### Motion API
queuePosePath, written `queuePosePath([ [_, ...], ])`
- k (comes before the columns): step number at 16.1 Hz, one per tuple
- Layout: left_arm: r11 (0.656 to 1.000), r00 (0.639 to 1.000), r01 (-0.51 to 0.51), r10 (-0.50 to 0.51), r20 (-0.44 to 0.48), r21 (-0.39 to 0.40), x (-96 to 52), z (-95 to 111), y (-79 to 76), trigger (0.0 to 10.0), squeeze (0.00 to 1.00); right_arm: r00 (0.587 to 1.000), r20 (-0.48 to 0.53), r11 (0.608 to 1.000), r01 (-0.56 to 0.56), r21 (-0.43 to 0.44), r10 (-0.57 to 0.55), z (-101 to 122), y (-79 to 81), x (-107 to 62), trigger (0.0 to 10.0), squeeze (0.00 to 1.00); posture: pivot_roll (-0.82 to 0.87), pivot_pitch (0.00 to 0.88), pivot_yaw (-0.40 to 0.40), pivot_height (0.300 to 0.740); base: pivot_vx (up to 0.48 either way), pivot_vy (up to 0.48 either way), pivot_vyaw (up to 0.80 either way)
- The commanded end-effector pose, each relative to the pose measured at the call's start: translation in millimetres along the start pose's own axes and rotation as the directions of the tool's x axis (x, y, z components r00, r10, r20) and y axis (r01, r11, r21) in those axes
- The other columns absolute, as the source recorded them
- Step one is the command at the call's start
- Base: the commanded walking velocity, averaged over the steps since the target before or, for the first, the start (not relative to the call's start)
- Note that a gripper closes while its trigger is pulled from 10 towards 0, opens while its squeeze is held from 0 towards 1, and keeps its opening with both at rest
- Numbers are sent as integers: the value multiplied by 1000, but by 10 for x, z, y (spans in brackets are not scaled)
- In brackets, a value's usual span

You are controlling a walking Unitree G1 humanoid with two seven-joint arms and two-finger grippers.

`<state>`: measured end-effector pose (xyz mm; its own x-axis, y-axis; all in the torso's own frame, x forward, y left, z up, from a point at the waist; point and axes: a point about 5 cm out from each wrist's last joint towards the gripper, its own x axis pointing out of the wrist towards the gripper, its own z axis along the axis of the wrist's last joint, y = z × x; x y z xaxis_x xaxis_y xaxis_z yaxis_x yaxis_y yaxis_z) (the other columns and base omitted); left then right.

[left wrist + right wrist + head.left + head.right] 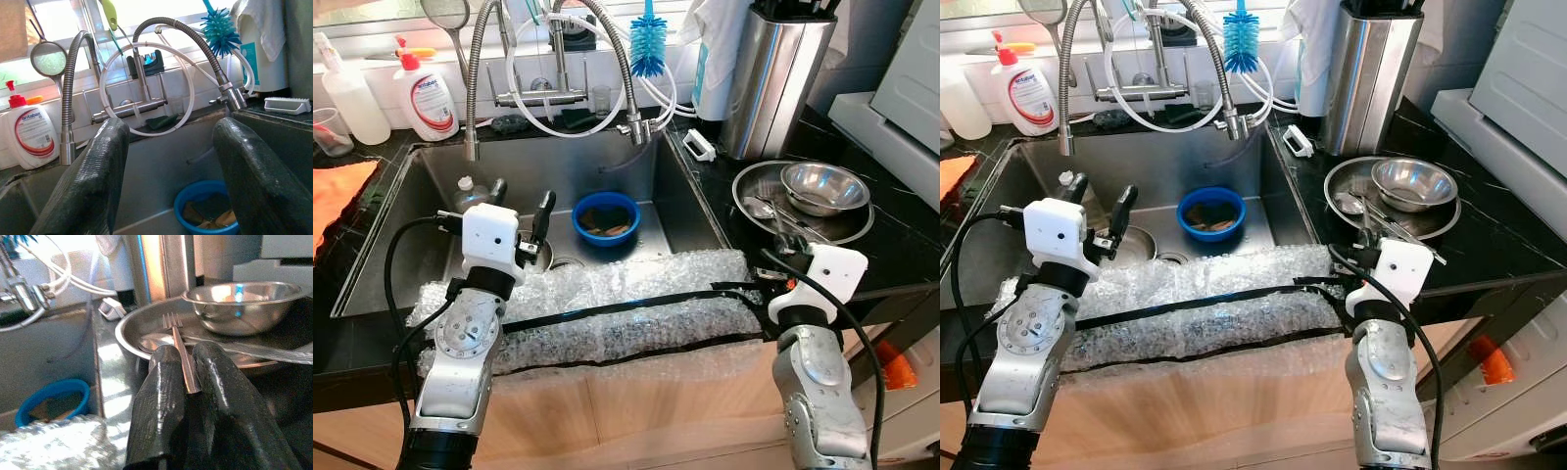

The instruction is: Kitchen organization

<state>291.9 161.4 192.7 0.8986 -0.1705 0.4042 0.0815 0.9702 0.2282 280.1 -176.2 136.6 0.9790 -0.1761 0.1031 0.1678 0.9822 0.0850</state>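
At the tabletop's edge by the sink (372, 255), your right gripper (188, 377) had its fingers pinched on one fork (177, 340), a grip clear from the right wrist view and hard to make out from the head. The fork's tines reached over the steel tray (749, 186), which held one bowl (824, 186). Your left gripper (168, 171) hung wide open and empty over the basin, to the left of one blue bowl (606, 217).

Silver arms, white wrist housings, black cables, black-fingered left claw (521, 213).
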Motion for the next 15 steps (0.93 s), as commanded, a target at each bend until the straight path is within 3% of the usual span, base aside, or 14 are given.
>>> queuePosePath([
  [1, 1000, 1000, 0, 0, 10, 20, 35, 16, 14, 10000, 0, 998, 54, 999, -39, 33, 38, 97, 72, 18, 10000, 0, -51, 0, 17, 740, 0, 0, 0],
  [8, 1000, 1000, -10, 10, 19, 22, 50, 28, 20, 10000, 0, 980, 172, 995, -98, -5, 97, 320, 163, 47, 10000, 0, -54, 0, 16, 740, 0, 0, 0],
  [9, 1000, 1000, -12, 12, 26, 21, 66, 48, 23, 10000, 0, 958, 234, 986, -156, -56, 165, 484, 241, 91, 10000, 0, -56, 0, 17, 740, 0, 0, 0],
  [10, 1000, 1000, -13, 13, 28, 20, 71, 54, 27, 10000, 0, 953, 242, 983, -172, -55, 181, 515, 262, 103, 10000, 0, -56, 0, 17, 740, 0, 0, 0],
  [14, 989, 995, -73, 81, 58, -130, 200, 193, 200, 10000, 0, 920, 274, 954, -298, 21, 281, 646, 341, 208, 10000, 0, -53, 0, 18, 740, 0, 0, 0],
  [15, 964, 997, -49, 65, 51, -262, 258, 238, 232, 10000, 0, 908, 275, 934, -349, 74, 317, 661, 348, 220, 10000, 0, -53, 0, 19, 740, 0, 0, 0],
])
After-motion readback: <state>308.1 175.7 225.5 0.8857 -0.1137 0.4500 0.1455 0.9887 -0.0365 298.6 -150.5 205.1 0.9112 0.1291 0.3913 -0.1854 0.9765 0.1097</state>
